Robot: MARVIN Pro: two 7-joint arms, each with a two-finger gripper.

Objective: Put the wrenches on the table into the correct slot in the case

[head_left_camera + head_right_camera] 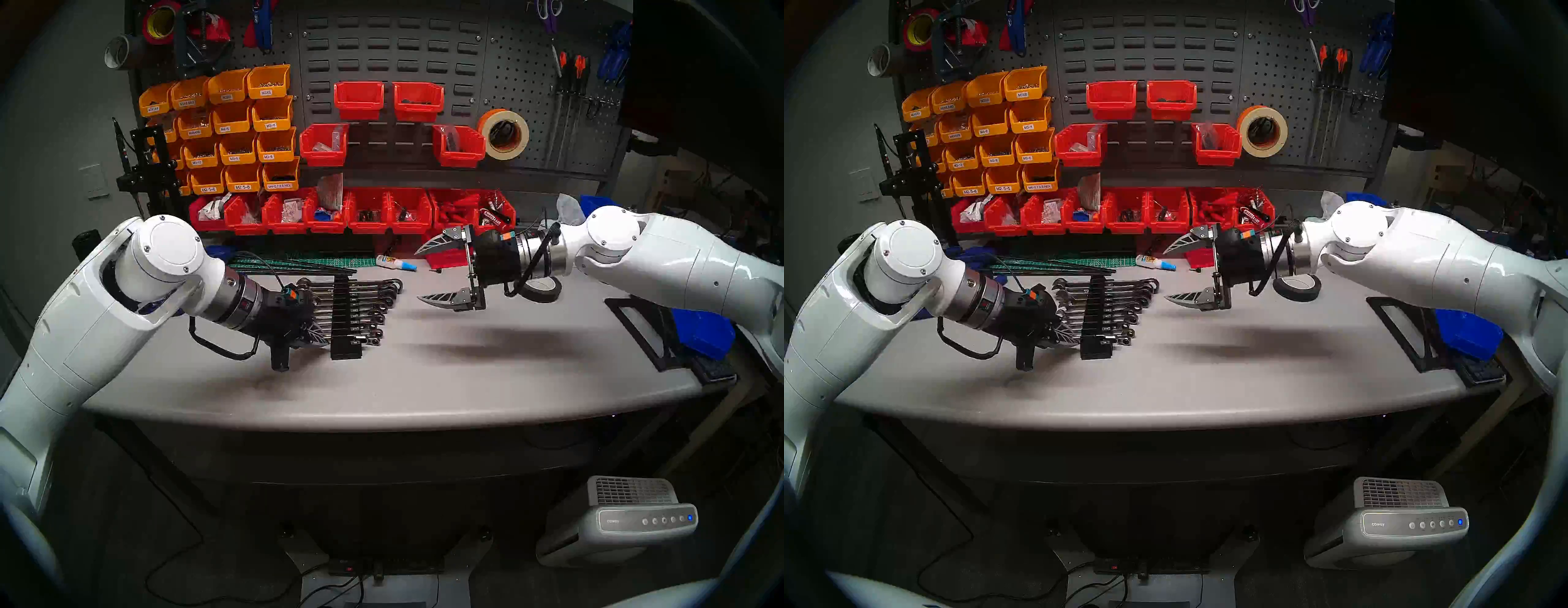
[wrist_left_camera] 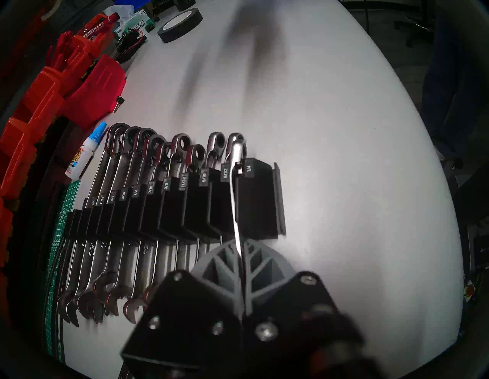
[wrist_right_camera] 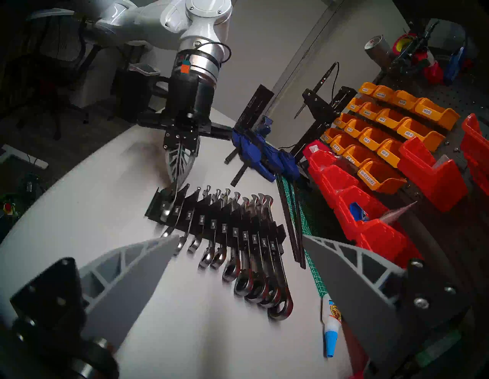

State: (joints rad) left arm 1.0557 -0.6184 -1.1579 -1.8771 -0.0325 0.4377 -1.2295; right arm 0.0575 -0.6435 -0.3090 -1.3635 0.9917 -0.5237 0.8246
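On the table (image 1: 466,373) the case (image 2: 259,201) holds a row of wrenches. The left gripper (image 2: 241,254) is clenched on a slim wrench (image 2: 234,195), its shaft running from the fingertips into the slot beside the 1/4 label. The right gripper (image 1: 432,271) hangs spread and empty, well apart.

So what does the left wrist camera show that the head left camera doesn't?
Only the left wrist view: the left gripper shut on a slim wrench, lying by the 1/4 label at the case's short end, with the size labels readable.

Only the head view: both arms, the right gripper open above the table, and the pegboard bins.

Both: the case full of wrenches, the glue bottle and the black tape roll.
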